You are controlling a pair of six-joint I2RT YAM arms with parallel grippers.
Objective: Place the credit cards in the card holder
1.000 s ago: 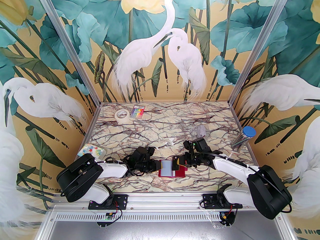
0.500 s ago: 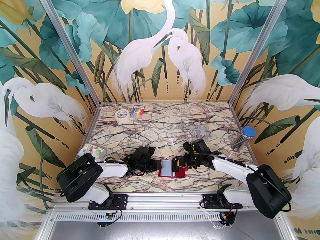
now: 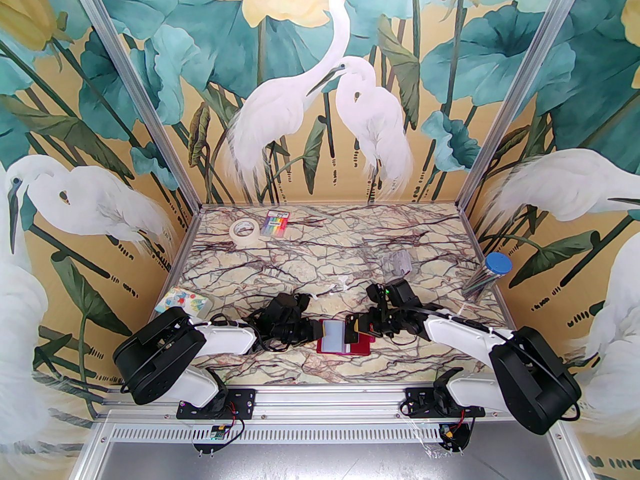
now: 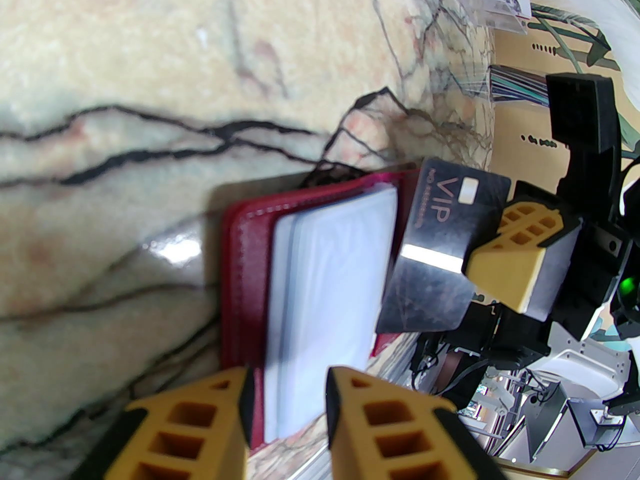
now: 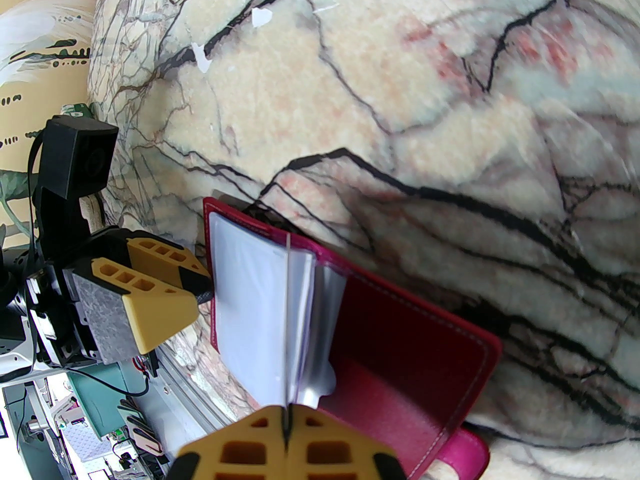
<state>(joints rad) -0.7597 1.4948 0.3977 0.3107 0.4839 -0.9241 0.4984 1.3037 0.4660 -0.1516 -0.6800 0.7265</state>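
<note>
The right gripper, seen from above, is clamped on a black credit card and holds it on edge over the middle of the card holder. The holder, dark red, lies open and flat close to the near edge of the tabletop, about midway along that edge. The left gripper meets its left side. Far off, by the far left corner, lie a roll of tape and a rainbow-striped packet. From the left wrist, two yellow fingers stand part-closed about the holder's left edge, with the red cover and the pale clear sleeves in the gap between them. Beyond the sleeves, the black card, marked VIP with a white chip, tilts down towards them, pinched at its right end by the other arm's yellow finger. From the right wrist, the closed fingers hold the card, which shows only as a thin line running up among the fanned sleeves. The holder's right half lies bare and flat. The left gripper's tips touch the left cover's edge.
</note>
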